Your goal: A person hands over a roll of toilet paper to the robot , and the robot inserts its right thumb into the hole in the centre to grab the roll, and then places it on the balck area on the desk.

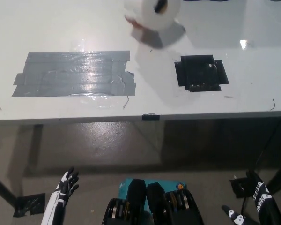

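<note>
A white toilet paper roll (152, 11) shows at the top edge of the head view, above the far side of the white desk (145, 101), its dark centre hole facing me. A person's fingers seem to hold it from behind, blurred. The black area (200, 73) is a square patch of black tape on the desk's right half, below and right of the roll. My white left hand (65, 187) hangs low at the lower left, beneath the desk edge, fingers apart. My black right hand (253, 199) rests at the lower right, also below the desk, fingers spread and holding nothing.
A large grey tape patch (75, 74) covers the desk's left half. The desk's front edge (150, 117) runs across the middle of the picture. Below it lie the grey floor and dark table legs (2, 192).
</note>
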